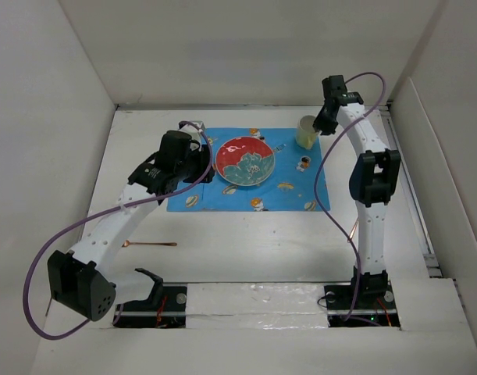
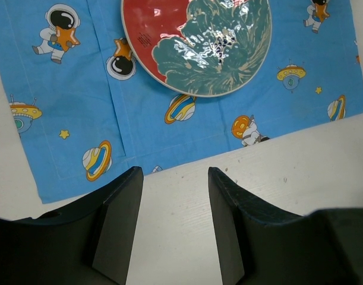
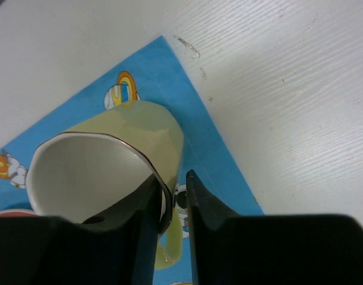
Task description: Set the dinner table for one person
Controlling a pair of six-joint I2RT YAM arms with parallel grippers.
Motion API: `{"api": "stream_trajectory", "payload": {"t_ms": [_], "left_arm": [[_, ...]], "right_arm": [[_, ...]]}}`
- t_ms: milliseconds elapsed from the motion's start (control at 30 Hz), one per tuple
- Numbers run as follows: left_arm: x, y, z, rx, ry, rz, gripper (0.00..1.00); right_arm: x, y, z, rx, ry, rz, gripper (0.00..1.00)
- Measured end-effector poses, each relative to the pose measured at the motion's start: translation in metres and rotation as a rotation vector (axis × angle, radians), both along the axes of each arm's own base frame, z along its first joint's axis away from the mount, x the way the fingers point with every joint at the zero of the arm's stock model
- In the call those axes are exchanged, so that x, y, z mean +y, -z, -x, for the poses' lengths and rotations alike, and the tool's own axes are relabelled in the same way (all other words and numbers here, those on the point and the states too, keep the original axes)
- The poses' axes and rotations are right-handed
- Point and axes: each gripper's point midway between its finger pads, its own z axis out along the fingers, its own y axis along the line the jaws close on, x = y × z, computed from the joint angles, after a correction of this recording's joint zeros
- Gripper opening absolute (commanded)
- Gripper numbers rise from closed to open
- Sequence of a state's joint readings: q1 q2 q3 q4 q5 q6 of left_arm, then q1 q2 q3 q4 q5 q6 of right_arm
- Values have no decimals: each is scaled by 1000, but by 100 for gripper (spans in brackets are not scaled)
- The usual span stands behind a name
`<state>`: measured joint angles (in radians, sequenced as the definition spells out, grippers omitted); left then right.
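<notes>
On the white dinner table [image 1: 261,242] lies a blue cartoon-print mat [image 1: 300,195] [image 2: 68,119]. A red and teal plate [image 1: 244,162] [image 2: 199,41] rests on the mat's middle. A pale yellow mug [image 1: 306,131] [image 3: 110,148] stands upright on the mat's far right corner. My right gripper [image 1: 324,125] [image 3: 172,178] straddles the mug's rim, one finger inside and one outside. A narrow gap shows between the outer finger and the mug wall, so the jaws stand slightly open. My left gripper [image 1: 203,160] [image 2: 172,172] hovers open and empty over the left part of the mat.
A thin copper-coloured spoon [image 1: 148,244] lies on the table near the left arm, in front of the mat. Low white walls ring the table on the left, back and right. Purple cables loop from both arms.
</notes>
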<state>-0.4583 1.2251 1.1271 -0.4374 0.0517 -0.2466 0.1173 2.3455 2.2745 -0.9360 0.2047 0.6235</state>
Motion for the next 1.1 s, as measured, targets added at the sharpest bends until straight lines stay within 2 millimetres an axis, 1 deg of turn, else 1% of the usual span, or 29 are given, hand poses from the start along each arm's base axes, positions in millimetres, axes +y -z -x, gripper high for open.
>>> {"api": "stream_trajectory", "payload": {"t_ms": [33,100,133,233,300,333,367,400,433,467,500,533,567,600,667,700,733,767,800,833,900,933,967,1000,1033,1100], "left_arm": [[0,1,0,2,-1,0,45],[0,2,1,7,-3,1,46],[0,3,1,8,-3,2,45],[0,2,1,9,-3,3,45],[-1,2,2,10,-1,5,45],[-1,2,2,10,0,7,45],[-1,2,2,11,1,9,45],[-2,2,2,12,3,11,44],[-2,2,3,14,6,13,37],[-3,2,3,16,8,18,32],[-4,2,3,17,10,21,24],[-5,2,4,18,13,23,8],[-6,2,5,20,15,25,0],[-7,2,5,20,18,26,0],[-10,2,7,22,32,27,0],[-12,3,8,23,38,29,0],[-14,3,10,25,45,29,0],[-17,5,12,28,57,30,0],[-17,5,13,30,60,29,0],[-19,7,15,35,69,30,10],[-23,12,20,47,85,31,18],[-24,14,22,54,91,32,23],[-25,16,23,60,95,35,23],[-25,18,25,63,100,35,24],[-26,18,26,67,103,37,24],[-26,17,27,66,106,40,24]], "right_arm": [[1,-2,-1,-7,-1,-5,39],[2,-9,-6,-29,-4,-18,46],[3,-13,-8,-41,-8,-27,52],[1,-26,-13,-80,-11,-49,55],[-6,-39,-10,-106,-3,-61,54],[-12,-49,-6,-125,7,-63,43],[-20,-59,0,-145,19,-63,35],[-30,-70,12,-169,38,-68,26],[-40,-82,25,-194,59,-67,3],[-50,-92,42,-217,77,-67,0],[-63,-103,59,-257,109,-70,0],[-73,-112,79,-292,136,-71,0],[-85,-120,101,-320,167,-68,0],[-97,-123,121,-346,201,-66,0],[-111,-115,162,-356,267,-60,0],[-115,-105,179,-341,294,-59,0],[-116,-91,194,-316,313,-59,9],[-116,-72,210,-280,331,-62,26],[-115,-54,221,-235,341,-67,26],[-115,-32,234,-184,349,-76,42],[-113,12,260,-63,370,-93,47],[-109,30,272,2,369,-108,49],[-110,45,281,51,380,-110,49],[-109,55,287,90,384,-117,49],[-109,61,289,114,384,-119,49],[-109,66,288,129,378,-117,49]]}}
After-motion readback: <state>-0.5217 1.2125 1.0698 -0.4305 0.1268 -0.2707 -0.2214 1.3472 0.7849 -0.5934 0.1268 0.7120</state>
